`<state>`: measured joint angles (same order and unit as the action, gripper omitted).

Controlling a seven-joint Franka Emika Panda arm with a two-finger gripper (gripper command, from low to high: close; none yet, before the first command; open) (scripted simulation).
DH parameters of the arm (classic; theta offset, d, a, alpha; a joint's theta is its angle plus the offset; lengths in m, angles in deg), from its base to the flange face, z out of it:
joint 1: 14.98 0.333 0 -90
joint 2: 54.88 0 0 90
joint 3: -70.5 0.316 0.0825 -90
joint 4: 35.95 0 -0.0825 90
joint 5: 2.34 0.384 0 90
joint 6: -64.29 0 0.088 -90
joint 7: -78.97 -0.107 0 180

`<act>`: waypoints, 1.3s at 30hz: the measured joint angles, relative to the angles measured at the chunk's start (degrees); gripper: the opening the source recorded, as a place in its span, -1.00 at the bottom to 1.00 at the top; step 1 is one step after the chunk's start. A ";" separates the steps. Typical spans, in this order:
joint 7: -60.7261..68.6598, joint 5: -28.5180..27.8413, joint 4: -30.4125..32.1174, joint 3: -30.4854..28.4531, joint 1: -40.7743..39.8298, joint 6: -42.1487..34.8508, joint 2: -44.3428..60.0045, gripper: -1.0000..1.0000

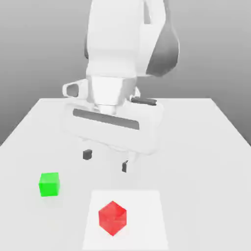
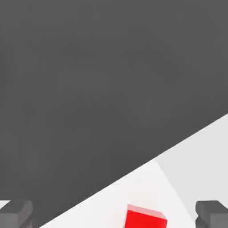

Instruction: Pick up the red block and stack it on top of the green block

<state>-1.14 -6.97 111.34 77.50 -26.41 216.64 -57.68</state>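
The red block (image 1: 112, 217) sits on a paler square patch of the white table (image 1: 196, 147), near the front edge, turned corner-on. The green block (image 1: 49, 184) rests on the table toward the exterior view's left, a little farther back than the red one. My gripper (image 1: 106, 160) hangs above the table behind both blocks, open, its two dark fingertips (image 1: 87, 154) spread wide with nothing between them. In the hand view the red block (image 2: 146, 217) lies between the two fingertips (image 2: 17, 213), well apart from each.
The white arm body (image 1: 127, 44) rises behind the gripper at the table's middle. The table's edge (image 2: 133, 171) runs diagonally across the hand view, with dark floor beyond it.
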 joint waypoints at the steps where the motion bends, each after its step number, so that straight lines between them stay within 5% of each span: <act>1: -1.26 0.32 0.76 -0.04 -0.17 1.01 2.03 0.00; 9: -6.98 -0.20 1.98 -2.09 1.27 12.43 18.33 0.00; 10: -7.34 -0.70 1.73 -2.62 1.68 13.87 20.09 -1.00; 17: -7.49 -0.86 1.70 -2.64 1.68 14.21 20.37 -1.00; 23: -4.98 2.36 3.66 -1.26 -0.08 5.36 9.56 -1.00; 31: -2.36 1.85 12.96 -11.45 -18.71 1.25 -3.87 -1.00; 38: 0.79 5.49 14.39 -13.96 -20.45 11.38 4.82 -1.00; 39: 1.39 6.32 14.32 -13.51 -20.63 13.05 6.56 1.00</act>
<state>0.25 -0.65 125.67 63.99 -47.03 229.69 -51.11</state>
